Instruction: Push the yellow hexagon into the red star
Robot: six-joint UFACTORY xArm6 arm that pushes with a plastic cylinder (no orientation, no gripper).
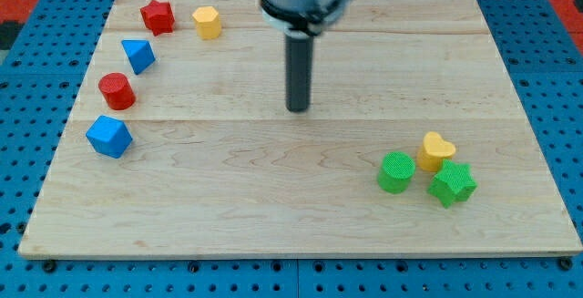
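**Inspector:** Yellow hexagon block (208, 22) of plastic: confirm its position against my tip.

**Recorder:** My tip (298, 108) is the lower end of a straight dark rod and rests near the middle of the pale wooden board (273, 207). The rod is solid with no jaws, so it neither spreads nor pinches, and it touches no block. The yellow hexagon block lies well apart from my tip, toward the view's top left, near the board's top edge.

**Inspector:** And the red star?

**Recorder:** The red star-shaped block (158, 15) sits just beside the yellow hexagon, on its left in the view. A narrow gap shows between them; they are not touching.

**Inspector:** Other items on that side?

**Recorder:** Going down the view's left: a small blue angular block (138, 55), exact shape unclear; a red cylinder (117, 90); then a larger blue angular block (109, 137). All are separate from one another.

**Inspector:** The right side?

**Recorder:** A cluster at the view's lower right, well apart from my tip: a green cylinder (395, 171), a yellow heart-shaped block (436, 150) and a green star-shaped block (453, 184). The three stand close together, apparently touching. A blue perforated surface (547, 61) surrounds the board.
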